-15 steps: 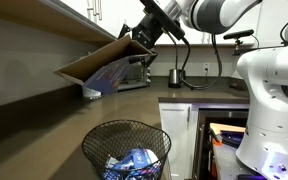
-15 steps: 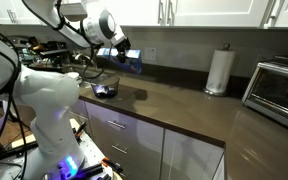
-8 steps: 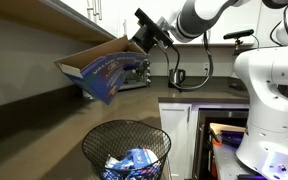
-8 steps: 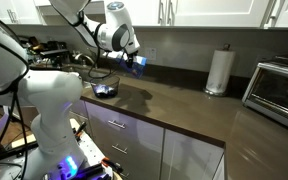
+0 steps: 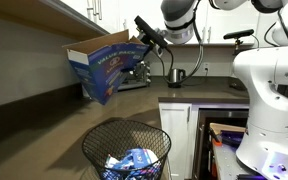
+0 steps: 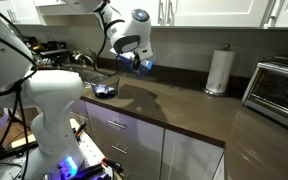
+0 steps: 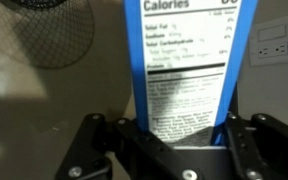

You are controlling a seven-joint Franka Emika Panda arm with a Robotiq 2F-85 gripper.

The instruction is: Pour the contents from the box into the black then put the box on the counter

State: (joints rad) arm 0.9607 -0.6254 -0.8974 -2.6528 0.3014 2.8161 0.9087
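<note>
Above the counter (image 6: 194, 115), the gripper (image 7: 177, 130) clamps the tilted blue box (image 5: 106, 68); small blue packets (image 5: 132, 162) lie in the black wastebasket (image 5: 99, 140).

Dark counter (image 6: 184, 110), paper towel roll (image 6: 218, 70), toaster oven (image 6: 278, 90)

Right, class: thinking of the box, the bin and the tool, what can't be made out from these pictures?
1. Box interior: in an exterior view, hidden by its own walls, so whether it is empty is unclear.
2. Box in an exterior view: tiny, partly behind the tool.
3. Bin: base cut off by the lower edge; in the wrist view, top cut off.
4. Label small print: blurred, wrist view.
</note>
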